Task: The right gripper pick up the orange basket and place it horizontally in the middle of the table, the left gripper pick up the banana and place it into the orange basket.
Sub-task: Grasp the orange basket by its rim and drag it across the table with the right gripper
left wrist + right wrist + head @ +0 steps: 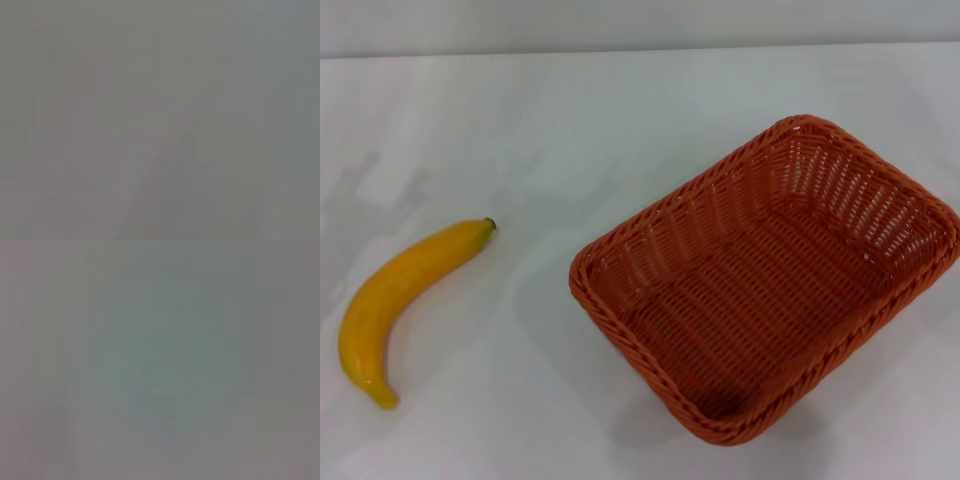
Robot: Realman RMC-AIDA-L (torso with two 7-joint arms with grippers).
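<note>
The orange basket [770,280] sits on the white table [570,110] at the right, turned at an angle with one corner toward the far side; nothing lies in it. The yellow banana [405,300] lies on the table at the left, its dark tip pointing toward the far right, well apart from the basket. Neither gripper appears in the head view. Both wrist views are a featureless grey and reveal no fingers or objects.
The table's far edge runs along the top of the head view against a pale wall [640,20]. Bare white tabletop lies between the banana and the basket and beyond them.
</note>
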